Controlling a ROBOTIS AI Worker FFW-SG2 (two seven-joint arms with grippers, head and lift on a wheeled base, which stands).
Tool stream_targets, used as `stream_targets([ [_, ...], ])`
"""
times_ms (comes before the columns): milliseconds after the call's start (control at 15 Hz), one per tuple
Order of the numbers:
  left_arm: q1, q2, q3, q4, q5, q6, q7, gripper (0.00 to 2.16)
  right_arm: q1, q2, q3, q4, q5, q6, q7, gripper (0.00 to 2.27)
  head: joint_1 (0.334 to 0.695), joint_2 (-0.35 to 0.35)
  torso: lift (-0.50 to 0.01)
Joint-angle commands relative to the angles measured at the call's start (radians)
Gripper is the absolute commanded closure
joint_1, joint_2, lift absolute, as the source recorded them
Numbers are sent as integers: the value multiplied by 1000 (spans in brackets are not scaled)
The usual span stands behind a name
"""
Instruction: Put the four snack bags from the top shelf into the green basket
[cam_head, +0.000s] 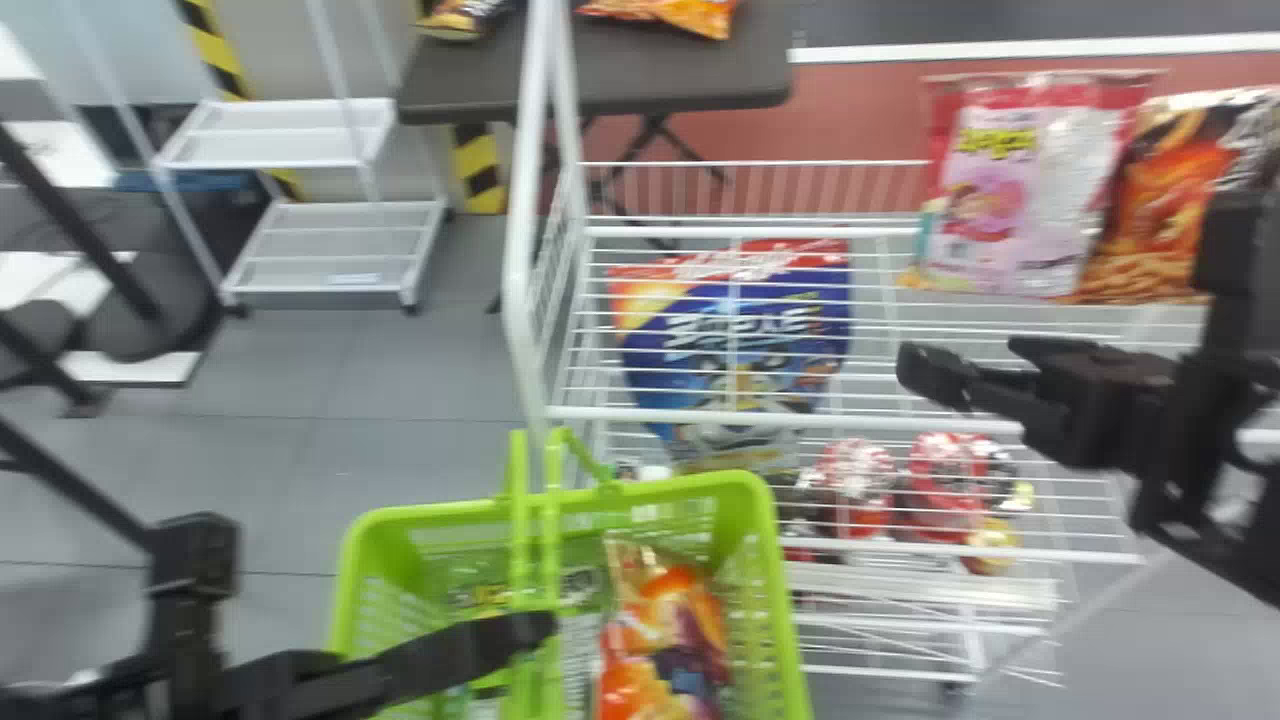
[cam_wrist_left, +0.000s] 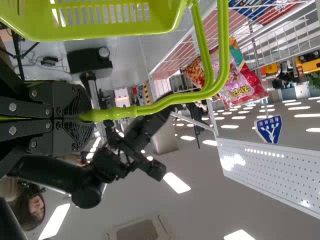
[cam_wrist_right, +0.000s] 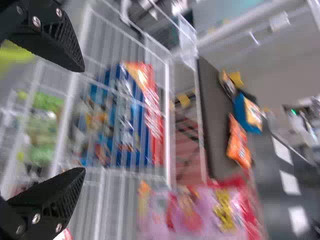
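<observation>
My left gripper holds the handle of the green basket at the lower middle; in the left wrist view, the left gripper is shut on the green handle. Inside the basket lie an orange snack bag and at least one other pack. On the top shelf, to the right, a pink bag leans beside an orange-brown bag. My right gripper hovers in front of the pink bag, nothing between its fingers. In the right wrist view, that gripper is open, the pink bag beyond it.
A large blue bag lies under the top shelf's wires, with red packs lower down. The white rack's upright rises behind the basket. Farther back stands a dark table bearing snack bags.
</observation>
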Motion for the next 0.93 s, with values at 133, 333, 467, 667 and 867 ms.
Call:
stream_targets([
  [133, 12, 0, 0, -2, 3, 4, -11, 2135, -197, 0, -23, 320, 165, -193, 2, 63, 695, -111, 0],
  [333, 20, 0, 2, -5, 4, 4, -11, 2135, -314, 6, -10, 541, 245, -358, 2, 63, 695, -154, 0],
  [467, 24, 0, 2, -7, 6, 4, -11, 2135, -372, 9, 22, 677, 294, -472, 3, 63, 695, -172, 0],
  [667, 26, 0, 3, -5, 6, 4, -11, 2135, -450, 29, 63, 837, 364, -533, 2, 70, 695, -164, 0],
  [867, 28, 0, 11, 1, 6, 4, -11, 2135, -482, 28, 73, 909, 381, -527, 3, 903, 695, -143, 0],
])
